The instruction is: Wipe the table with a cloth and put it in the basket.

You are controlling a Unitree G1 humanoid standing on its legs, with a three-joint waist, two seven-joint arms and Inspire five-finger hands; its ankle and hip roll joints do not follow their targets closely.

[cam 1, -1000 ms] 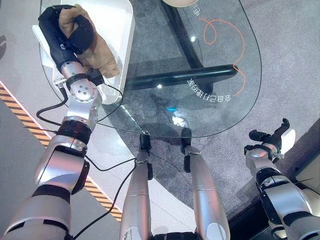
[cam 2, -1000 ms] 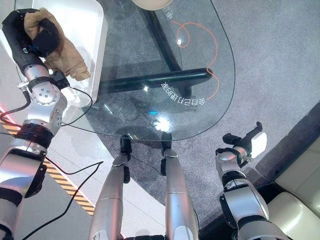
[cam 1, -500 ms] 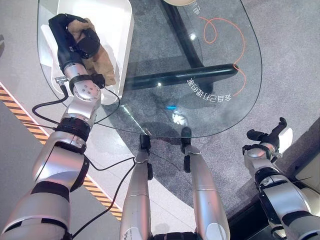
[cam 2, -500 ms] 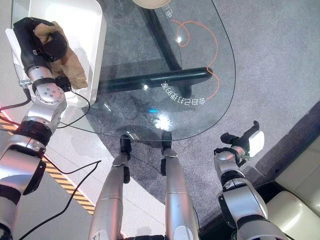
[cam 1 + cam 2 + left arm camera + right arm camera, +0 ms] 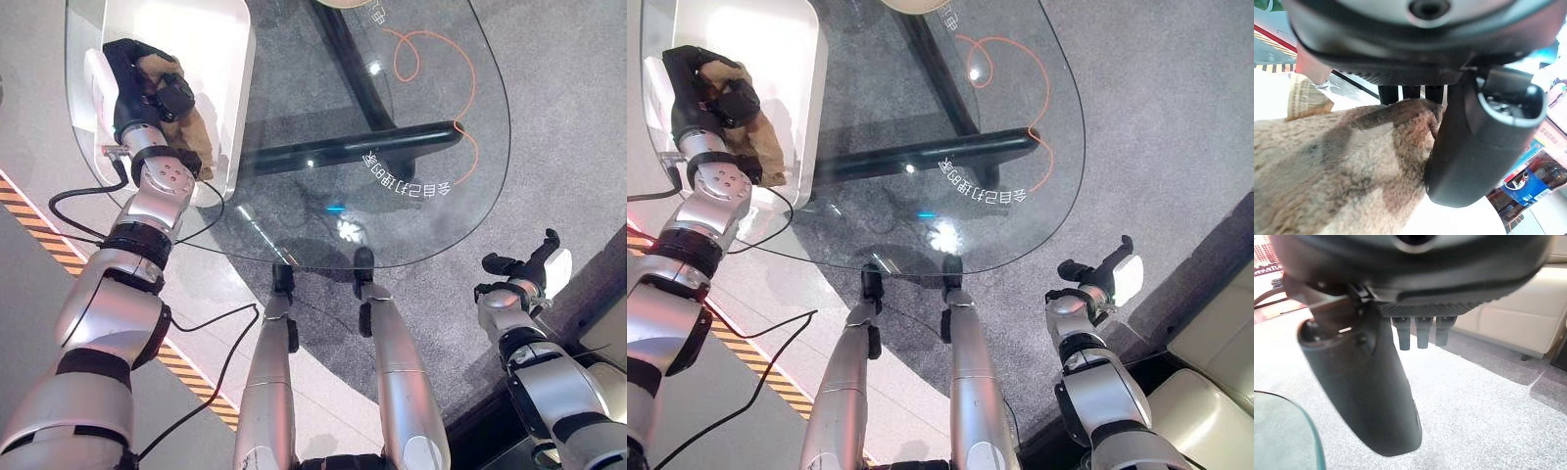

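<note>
The left robot hand [image 5: 147,83] was curled round the brown cloth [image 5: 191,132], thumb and fingers pinching the plush fabric, and it hung over the white basket [image 5: 220,59] at the bench's left end. The cloth drooped from the grip into the basket's hollow; whether it touched the bottom could not be told. In the left wrist view the cloth [image 5: 1342,166] showed as thick, fuzzy pile, so it was judged soft, light and limp, with nothing fragile about it. It would sag and fold wherever it was let go, and a bunched handful near its middle seemed the safest hold. The pile might snag on the fingers on release.

The glass bench [image 5: 431,117] carried an orange squiggle and some print, and a dark bar of its frame showed through the top. Nothing stood between cloth and basket. The right robot hand [image 5: 1097,279] hung idle beside the bench over grey carpet, fingers relaxed and holding nothing.
</note>
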